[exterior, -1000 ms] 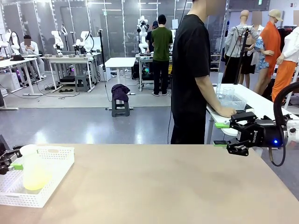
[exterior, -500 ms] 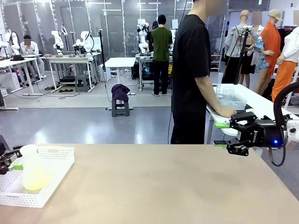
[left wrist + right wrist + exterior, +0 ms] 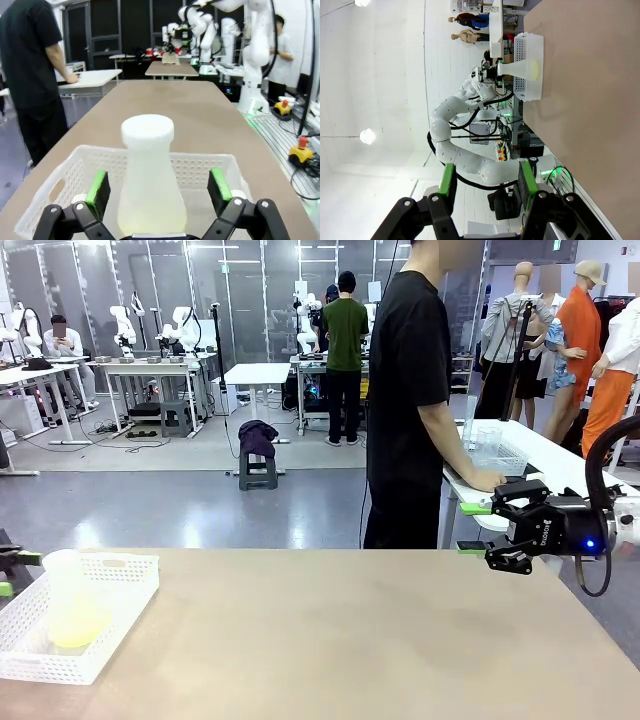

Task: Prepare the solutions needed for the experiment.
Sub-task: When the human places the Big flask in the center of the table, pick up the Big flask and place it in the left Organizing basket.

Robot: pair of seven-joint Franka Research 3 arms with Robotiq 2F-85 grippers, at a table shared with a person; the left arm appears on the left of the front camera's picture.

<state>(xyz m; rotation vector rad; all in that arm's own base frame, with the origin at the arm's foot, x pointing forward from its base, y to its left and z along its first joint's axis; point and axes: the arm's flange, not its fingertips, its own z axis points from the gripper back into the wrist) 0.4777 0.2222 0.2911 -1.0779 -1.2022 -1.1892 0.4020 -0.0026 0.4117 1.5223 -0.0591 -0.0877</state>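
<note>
A frosted conical flask [image 3: 70,600] with a white top stands upright in a white perforated basket [image 3: 125,590] at the table's left. A shallow layer of pale yellow solution [image 3: 75,625] lies in its bottom. My left gripper [image 3: 12,573] is at the picture's left edge, open and clear of the flask. In the left wrist view the flask [image 3: 149,185] stands between the wide-open green pads [image 3: 98,186] of my left gripper [image 3: 158,180], touching neither. My right gripper [image 3: 475,528] hovers over the table's far right edge, open with nothing in it. From the right wrist, my right gripper [image 3: 487,182] looks along the table toward the distant flask [image 3: 520,67].
The brown table [image 3: 350,640] is bare from the basket rightward. A person [image 3: 405,390] in a black shirt stands beyond the far edge, turned to a side table [image 3: 560,455] with clear containers.
My left gripper has drawn back to the left, away from the flask. The flask stays in the basket. The right arm has not moved.
</note>
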